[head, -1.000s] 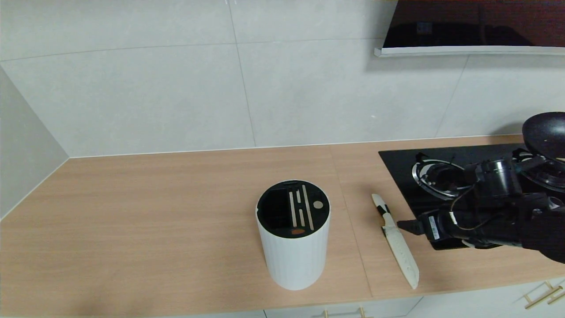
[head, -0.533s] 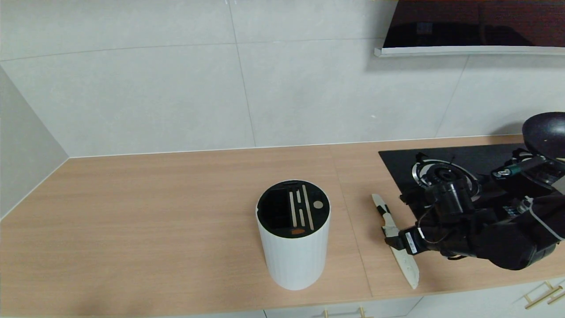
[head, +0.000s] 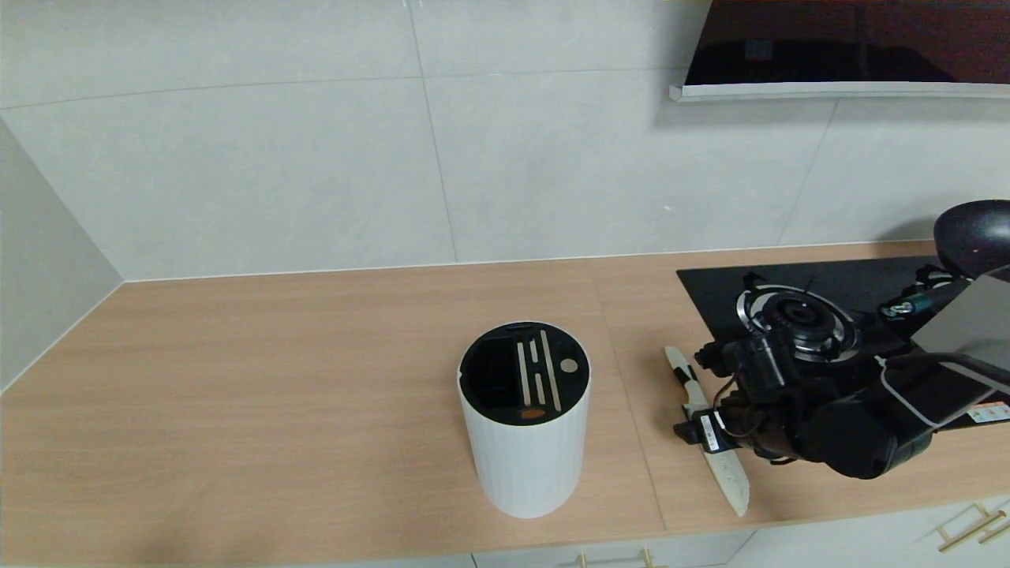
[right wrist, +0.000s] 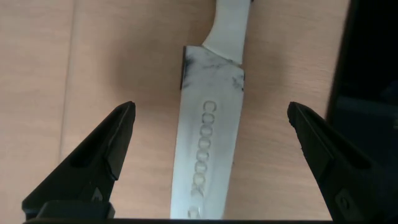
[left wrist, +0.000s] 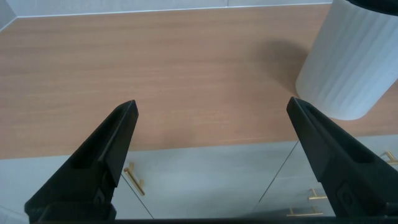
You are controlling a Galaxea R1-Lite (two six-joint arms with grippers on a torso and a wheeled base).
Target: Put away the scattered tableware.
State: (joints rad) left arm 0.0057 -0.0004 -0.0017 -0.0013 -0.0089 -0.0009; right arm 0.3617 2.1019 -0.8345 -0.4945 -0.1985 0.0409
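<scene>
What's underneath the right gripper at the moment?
A white knife lies flat on the wooden counter, its blade between the open jaws of the right gripper. The gripper hides the knife's middle in the head view; contact cannot be judged.

— What is being hidden at lower right in the head view?
— The knife (head: 727, 478) is being covered at its middle by the right gripper (head: 696, 426).
— And being cut off?
— The knife holder (left wrist: 348, 68), by the left wrist view's edge.

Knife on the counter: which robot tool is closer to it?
Right. The right tool hangs just above the knife, open astride its blade; the left tool is away past the white holder.
</scene>
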